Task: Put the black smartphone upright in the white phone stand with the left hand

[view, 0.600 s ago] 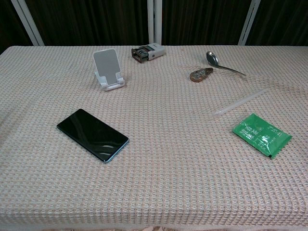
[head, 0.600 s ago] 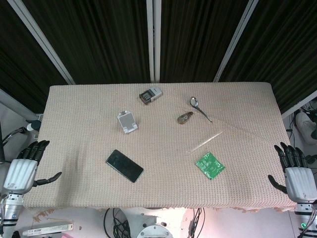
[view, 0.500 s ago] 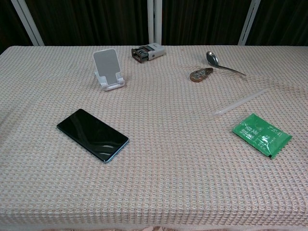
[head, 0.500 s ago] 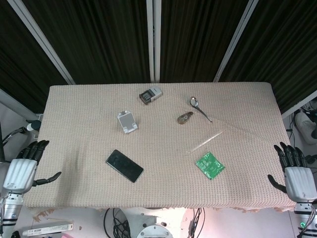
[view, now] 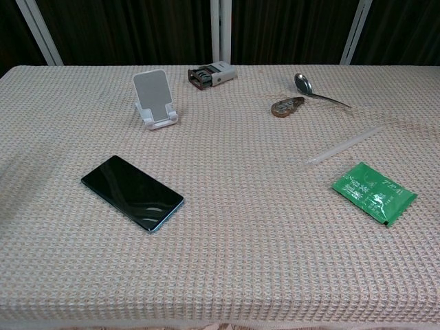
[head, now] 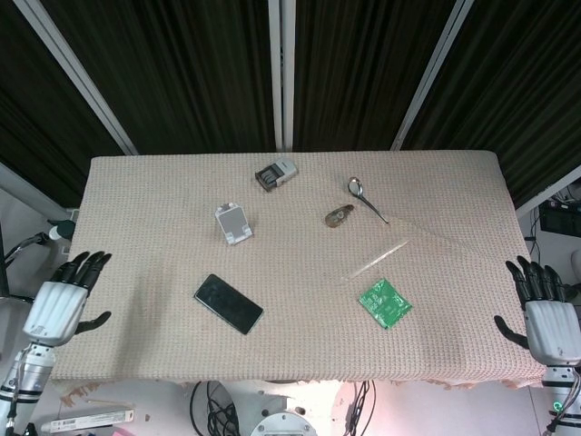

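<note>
The black smartphone (head: 229, 303) lies flat, screen up, on the table's woven cloth (head: 300, 354), in the front-left part and turned at a slant to the front edge; the chest view shows it (view: 132, 192) the same way, with nothing touching it. The left hand (head: 62, 302) hangs just off the table's left edge near the front-left corner, well apart from the phone and at about the same depth, fingers spread and pointing up toward the far side, thumb out to the side, holding nothing. The white phone stand (head: 234, 222) sits upright behind the phone, toward the far edge, its slot bare; in the chest view it (view: 155, 100) faces the front edge. Behind the stand and a little to the right, close to the far edge, rests a small grey device (head: 275, 174). Right of centre lie a metal spoon (head: 364, 197), a small brown object (head: 339, 216) just beside it, and a clear thin stick (head: 379, 258) lying at a slant. Nearer the front edge, a green tea packet (head: 384, 302) lies flat. The right hand (head: 545, 312) hangs off the right edge near the front-right corner, fingers apart and unloaded. Neither hand appears in the chest view.
</note>
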`<state>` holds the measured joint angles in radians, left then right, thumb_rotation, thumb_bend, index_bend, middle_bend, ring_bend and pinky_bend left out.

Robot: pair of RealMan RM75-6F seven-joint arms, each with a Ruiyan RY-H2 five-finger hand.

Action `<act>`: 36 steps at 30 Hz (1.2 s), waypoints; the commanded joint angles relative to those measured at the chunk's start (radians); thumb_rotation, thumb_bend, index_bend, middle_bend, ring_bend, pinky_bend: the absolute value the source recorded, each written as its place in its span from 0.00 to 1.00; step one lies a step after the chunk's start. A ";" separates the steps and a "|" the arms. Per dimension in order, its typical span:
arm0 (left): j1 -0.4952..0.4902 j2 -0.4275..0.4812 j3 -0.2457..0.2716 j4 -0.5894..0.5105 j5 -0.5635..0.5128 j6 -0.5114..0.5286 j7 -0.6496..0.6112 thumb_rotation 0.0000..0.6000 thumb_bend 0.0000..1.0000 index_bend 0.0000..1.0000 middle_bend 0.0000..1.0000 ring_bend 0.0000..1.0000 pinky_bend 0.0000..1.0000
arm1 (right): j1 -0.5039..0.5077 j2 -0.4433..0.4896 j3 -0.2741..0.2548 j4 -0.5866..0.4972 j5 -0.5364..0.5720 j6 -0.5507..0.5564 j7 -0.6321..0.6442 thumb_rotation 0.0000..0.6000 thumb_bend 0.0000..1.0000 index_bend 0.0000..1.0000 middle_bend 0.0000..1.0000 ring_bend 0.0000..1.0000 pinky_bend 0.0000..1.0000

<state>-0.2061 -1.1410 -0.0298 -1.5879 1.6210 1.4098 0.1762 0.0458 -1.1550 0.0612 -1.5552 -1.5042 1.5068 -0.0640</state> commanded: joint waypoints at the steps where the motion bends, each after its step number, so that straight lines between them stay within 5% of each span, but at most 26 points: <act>1: -0.099 0.031 0.002 -0.039 0.105 -0.093 0.114 1.00 0.12 0.07 0.11 0.09 0.25 | 0.004 0.006 0.000 -0.007 -0.009 0.001 -0.013 1.00 0.15 0.00 0.00 0.00 0.00; 6: -0.237 0.023 -0.017 -0.122 0.146 -0.276 0.199 1.00 0.12 0.07 0.11 0.09 0.25 | -0.005 0.013 0.001 -0.025 -0.025 0.030 -0.009 1.00 0.15 0.00 0.00 0.00 0.00; 12: -0.380 -0.089 -0.016 -0.081 0.124 -0.495 0.193 1.00 0.12 0.07 0.11 0.09 0.24 | -0.015 0.012 0.001 -0.022 -0.027 0.049 0.005 1.00 0.15 0.00 0.00 0.00 0.00; 23: -0.486 -0.231 -0.010 0.050 0.028 -0.637 0.101 1.00 0.12 0.08 0.08 0.09 0.24 | -0.039 0.009 -0.004 0.050 -0.059 0.107 0.106 1.00 0.15 0.00 0.00 0.00 0.00; 36: -0.558 -0.239 -0.042 0.031 -0.156 -0.749 0.094 1.00 0.13 0.16 0.08 0.09 0.24 | -0.037 -0.004 -0.003 0.065 -0.057 0.097 0.112 1.00 0.15 0.00 0.00 0.00 0.00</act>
<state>-0.7499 -1.3832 -0.0632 -1.5487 1.4895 0.6794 0.2664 0.0089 -1.1587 0.0585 -1.4903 -1.5610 1.6037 0.0484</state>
